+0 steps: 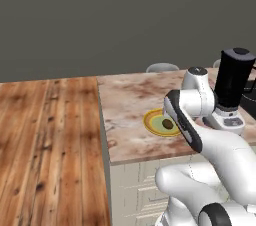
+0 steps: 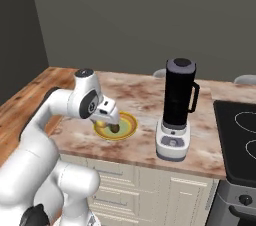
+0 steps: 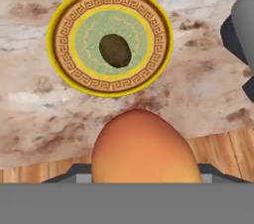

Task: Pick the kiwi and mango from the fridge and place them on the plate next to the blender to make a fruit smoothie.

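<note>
step: mango point(image 3: 143, 146) drop-off | kiwi point(image 3: 115, 50) sits on plate point(image 3: 59, 59) | your fingers clamped on mango | next: ease it over the plate beside the kiwi, then let go

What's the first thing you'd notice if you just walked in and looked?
Probably the big orange mango, gripped in the robot's gripper just above the marble counter. Next, the yellow-rimmed plate with the brown kiwi sitting in its middle. Beside the plate stands the tall black blender.
</note>
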Robot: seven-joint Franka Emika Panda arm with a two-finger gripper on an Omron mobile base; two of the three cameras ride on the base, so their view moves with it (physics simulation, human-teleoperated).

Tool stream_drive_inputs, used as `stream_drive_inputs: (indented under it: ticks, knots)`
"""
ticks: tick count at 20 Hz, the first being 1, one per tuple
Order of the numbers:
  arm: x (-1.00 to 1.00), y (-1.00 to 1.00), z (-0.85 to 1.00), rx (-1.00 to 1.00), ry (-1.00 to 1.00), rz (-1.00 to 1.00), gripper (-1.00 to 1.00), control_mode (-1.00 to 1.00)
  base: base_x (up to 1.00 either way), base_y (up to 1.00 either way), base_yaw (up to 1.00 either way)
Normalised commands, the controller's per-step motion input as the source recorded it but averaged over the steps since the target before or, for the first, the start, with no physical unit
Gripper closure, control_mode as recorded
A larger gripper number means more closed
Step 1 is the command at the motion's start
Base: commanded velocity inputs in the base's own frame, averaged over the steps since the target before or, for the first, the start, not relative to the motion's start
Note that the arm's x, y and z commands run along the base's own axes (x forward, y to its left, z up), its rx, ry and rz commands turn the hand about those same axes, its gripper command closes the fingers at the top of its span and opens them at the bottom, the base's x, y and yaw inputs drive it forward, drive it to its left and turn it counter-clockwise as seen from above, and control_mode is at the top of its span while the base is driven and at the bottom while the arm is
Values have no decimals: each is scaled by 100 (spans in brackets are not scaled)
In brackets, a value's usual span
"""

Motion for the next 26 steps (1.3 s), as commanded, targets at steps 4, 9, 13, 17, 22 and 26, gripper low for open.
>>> stream_drive_inputs:
  ticks: [4, 9, 13, 17, 22, 26]
  knots:
    - [23, -13, -27, 0, 12, 0, 100, -100, 0, 0, 0]
    - [22, -7, -26, 0, 13, 0, 100, -100, 0, 0, 0]
    - [24, -8, -29, 0, 3, 0, 100, -100, 0, 0, 0]
    - [28, -18, -10, 2, 0, 3, 100, -100, 0, 0, 0]
    - [37, -12, -15, 2, 0, 2, 100, -100, 0, 0, 0]
    - [39, -9, -21, 1, 0, 2, 100, -100, 0, 0, 0]
